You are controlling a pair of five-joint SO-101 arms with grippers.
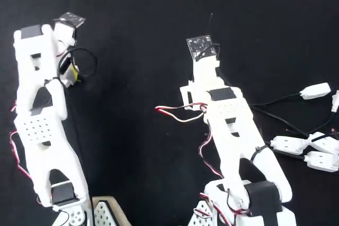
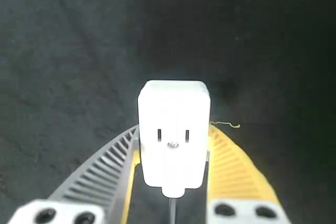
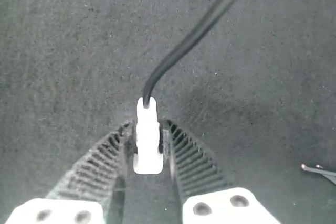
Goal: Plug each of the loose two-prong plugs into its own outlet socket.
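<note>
From the high view, saw two white plastic arms on the matte black table (image 1: 132,104), with loose white connectors (image 1: 318,160) on black cords (image 1: 275,100) lying just beside the right arm's base, well apart from the left arm. From the left wrist view, found the left claw (image 2: 174,129) closed snugly on a smooth, round-cornered white outlet socket (image 2: 173,114), slots facing the camera, between a grey ribbed finger (image 2: 107,163) and a yellow ribbed finger (image 2: 233,166). From the right wrist view, found the right claw (image 3: 147,127) pinched shut on a slim white plug (image 3: 147,145), black cable (image 3: 199,30) curving away over the table.
</note>
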